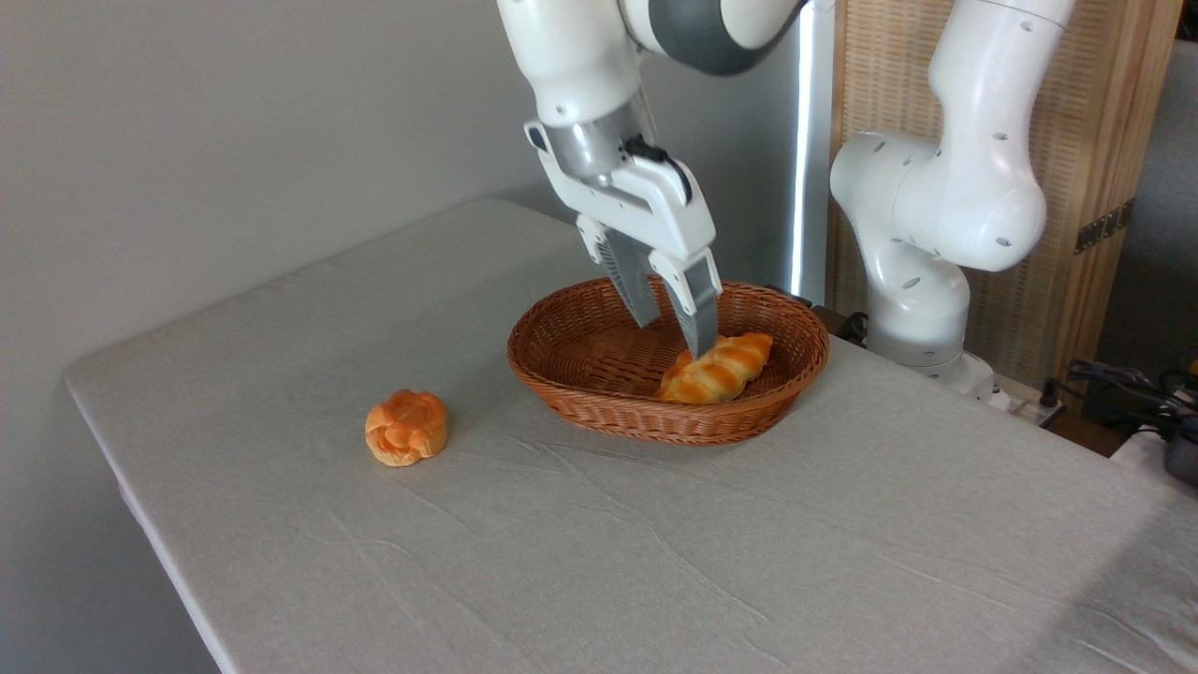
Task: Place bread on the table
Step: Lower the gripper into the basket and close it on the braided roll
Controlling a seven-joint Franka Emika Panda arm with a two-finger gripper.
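The bread lies in the basket, long axis lower-left to upper-right.

One fixed camera on me here, set above the desk off its near corner, looking down and across toward my base and the wall behind. It sits fairly close: most of the desk shows, my upper arm cropped.

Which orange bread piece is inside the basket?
The elongated braided golden-orange loaf, lying in the brown oval wicker basket under the gripper. The small round knotted bun sits on the cloth.
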